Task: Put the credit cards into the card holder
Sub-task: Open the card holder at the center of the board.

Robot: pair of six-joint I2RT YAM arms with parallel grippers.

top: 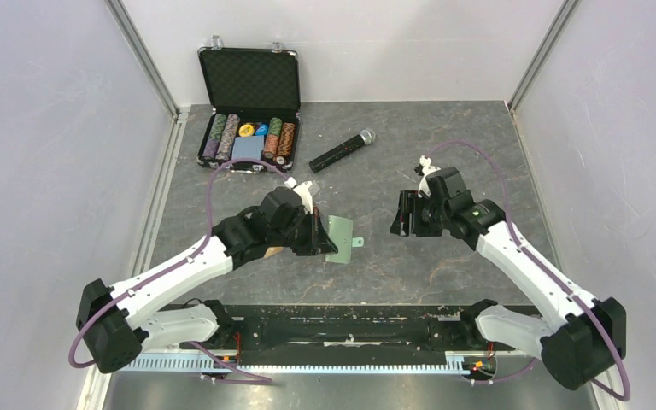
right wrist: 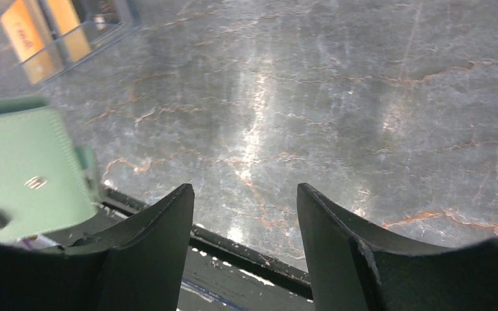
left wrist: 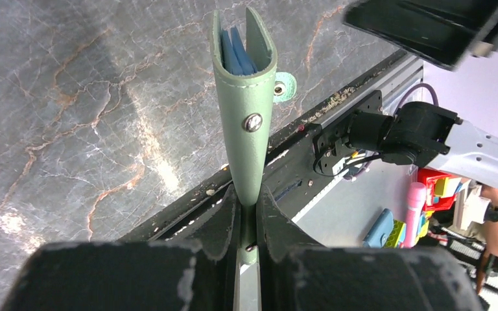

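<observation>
Green holder (left wrist: pixel 245 110) stands clamped in my left pincer (left wrist: pixel 248 197), its mouth pointing away. My right pincer (right wrist: pixel 243 207) gapes empty beside it. Next, I judge, it must grip the holder too.

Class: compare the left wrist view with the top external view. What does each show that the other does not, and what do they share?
Only the left wrist view shows the light blue lining and the snap button. Only the top view shows the poker chip case and the microphone. Both show the card holder clamped in the left gripper.
</observation>
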